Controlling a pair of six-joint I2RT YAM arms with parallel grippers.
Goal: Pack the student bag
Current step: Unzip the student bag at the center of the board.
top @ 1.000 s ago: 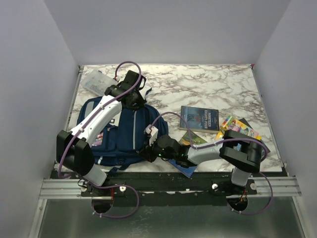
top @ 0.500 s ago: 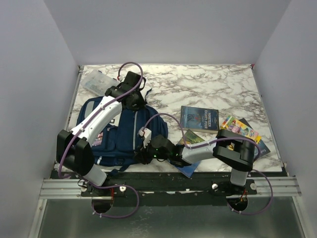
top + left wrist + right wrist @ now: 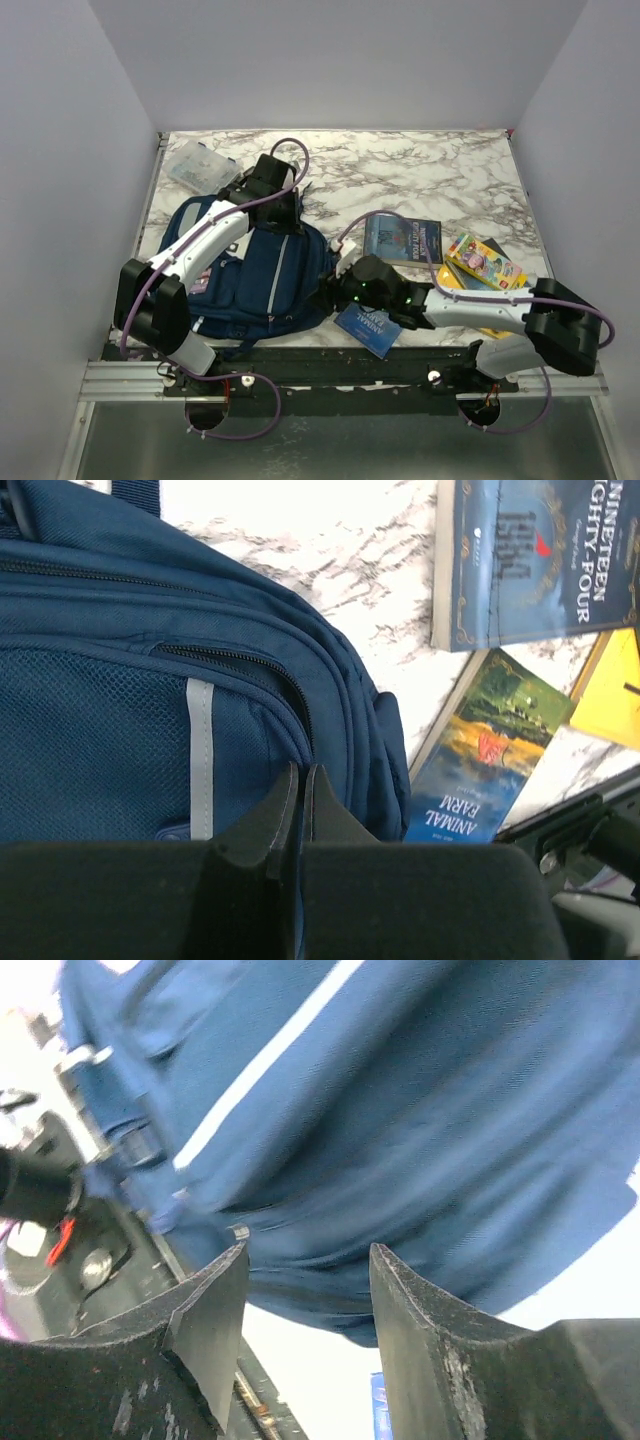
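The student bag (image 3: 250,285), navy with grey stripes, lies on the left of the marble table. My left gripper (image 3: 284,213) is at the bag's far top edge. In the left wrist view its jaws (image 3: 302,771) are pressed together over the bag (image 3: 120,710), with a thin sliver of blue fabric between them. My right gripper (image 3: 329,290) sits at the bag's right side, just off the fabric. In the right wrist view it (image 3: 308,1252) stands open, with the bag (image 3: 420,1110) beyond the fingertips and nothing between them.
Animal Farm (image 3: 367,326) lies by the right gripper near the front edge. Nineteen Eighty-Four (image 3: 403,240) is mid-table. A crayon box (image 3: 485,262) rests on a yellow book at the right. A clear plastic box (image 3: 200,167) sits at the back left.
My right gripper has opened and drawn back to the right, away from the bag's near right corner. The left gripper shifted slightly right, still shut.
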